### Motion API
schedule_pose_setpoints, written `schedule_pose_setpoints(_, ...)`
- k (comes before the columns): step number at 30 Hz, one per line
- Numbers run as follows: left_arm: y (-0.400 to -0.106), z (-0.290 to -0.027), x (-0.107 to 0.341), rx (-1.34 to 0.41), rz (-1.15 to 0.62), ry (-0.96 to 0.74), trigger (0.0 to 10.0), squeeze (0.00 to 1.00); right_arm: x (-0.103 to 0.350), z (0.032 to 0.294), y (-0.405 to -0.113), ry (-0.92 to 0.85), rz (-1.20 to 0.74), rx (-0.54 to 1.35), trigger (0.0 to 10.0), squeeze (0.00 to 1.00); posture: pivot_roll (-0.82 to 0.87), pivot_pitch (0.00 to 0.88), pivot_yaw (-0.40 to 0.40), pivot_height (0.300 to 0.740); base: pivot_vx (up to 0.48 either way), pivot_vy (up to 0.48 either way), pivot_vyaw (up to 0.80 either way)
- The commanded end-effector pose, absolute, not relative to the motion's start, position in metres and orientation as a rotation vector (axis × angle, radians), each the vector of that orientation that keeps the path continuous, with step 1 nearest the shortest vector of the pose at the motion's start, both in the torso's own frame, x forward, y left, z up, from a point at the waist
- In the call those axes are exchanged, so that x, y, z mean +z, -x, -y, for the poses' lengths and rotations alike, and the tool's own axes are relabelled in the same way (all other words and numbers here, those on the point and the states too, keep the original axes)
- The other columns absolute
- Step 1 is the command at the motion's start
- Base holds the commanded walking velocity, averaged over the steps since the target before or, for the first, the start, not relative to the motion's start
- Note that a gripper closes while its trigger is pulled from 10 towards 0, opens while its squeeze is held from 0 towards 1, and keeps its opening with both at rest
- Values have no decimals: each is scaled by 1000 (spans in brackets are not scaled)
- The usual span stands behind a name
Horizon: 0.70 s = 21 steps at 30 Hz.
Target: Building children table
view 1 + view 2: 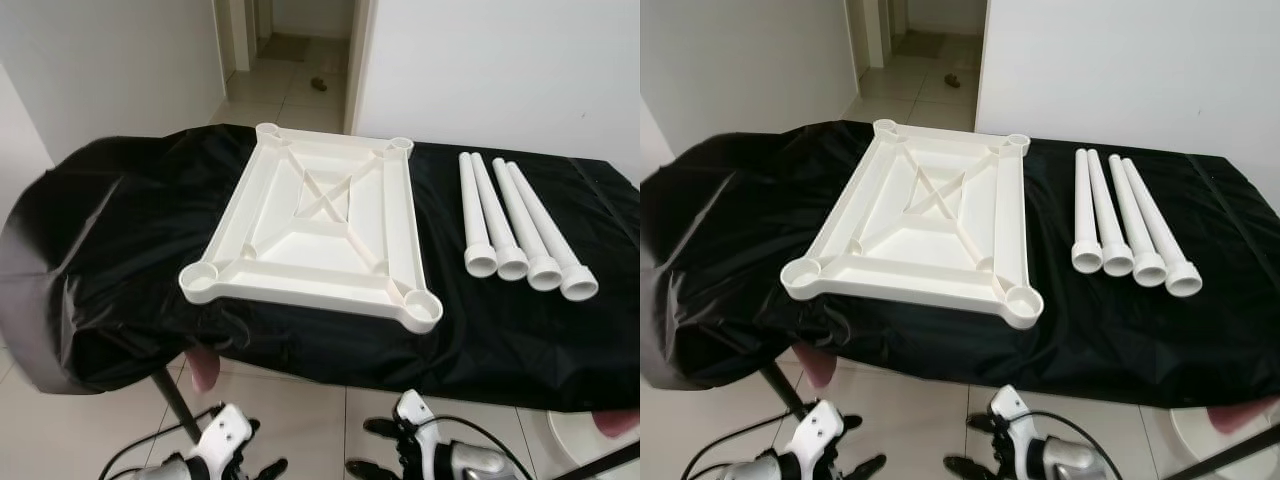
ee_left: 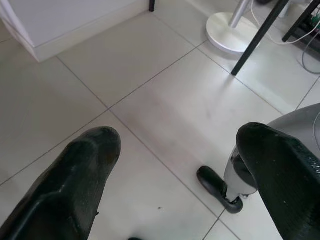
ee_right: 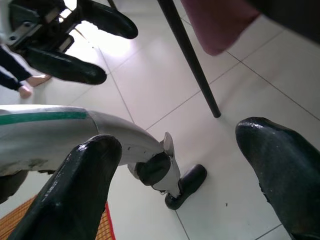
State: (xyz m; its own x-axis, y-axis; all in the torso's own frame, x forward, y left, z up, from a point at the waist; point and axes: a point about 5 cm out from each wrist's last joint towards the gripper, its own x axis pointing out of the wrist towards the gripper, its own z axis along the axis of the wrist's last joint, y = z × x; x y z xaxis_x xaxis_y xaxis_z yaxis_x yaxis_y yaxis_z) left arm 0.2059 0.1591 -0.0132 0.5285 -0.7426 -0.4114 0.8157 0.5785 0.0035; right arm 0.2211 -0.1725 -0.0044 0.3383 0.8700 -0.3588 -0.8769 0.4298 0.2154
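Note:
A white plastic tabletop (image 1: pixel 315 225) lies upside down on the black-draped table (image 1: pixel 120 240), its ribs and corner sockets facing up. To its right, several white tube legs (image 1: pixel 520 230) lie side by side, wide ends toward me. Both arms hang low in front of the table's near edge, above the tiled floor. My left gripper (image 1: pixel 262 466) is open, its black fingers (image 2: pixel 75 180) spread over bare tiles. My right gripper (image 1: pixel 370 448) is open too, with nothing between its fingers (image 3: pixel 80 190).
A black stand leg (image 1: pixel 175 400) slants down under the table's near left. A white round base (image 1: pixel 590 440) sits on the floor at the lower right. Behind the table are a white wall and an open doorway (image 1: pixel 290 60). A person's bare foot (image 3: pixel 30 80) stands nearby.

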Motion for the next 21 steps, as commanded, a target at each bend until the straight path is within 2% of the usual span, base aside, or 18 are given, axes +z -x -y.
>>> schedule_pose_setpoints(1,-196,-154,-9,-1175,-413,-158,10000,0,-1,171,-219,-12,-449,1187,10000,0,30,18,-9,740,0,0,0)
schedule_pose_setpoints(9,-193,-158,26,-1277,-366,-139,10000,0,30,178,-216,-39,-393,1360,10000,0,39,27,-7,740,0,0,0)
schedule_pose_setpoints(12,-197,-165,53,-1317,-330,-183,10000,0,56,180,-220,-34,-333,1430,10000,0,41,27,-7,740,0,0,0)
schedule_pose_setpoints(15,-207,-169,85,-1302,-277,-192,10000,0,86,178,-229,-55,-260,1476,10000,0,49,23,-3,740,0,0,0)
schedule_pose_setpoints(21,-220,-173,118,-1274,-215,-162,10000,0,116,174,-239,-76,-175,1498,10000,0,50,22,2,740,0,0,0)
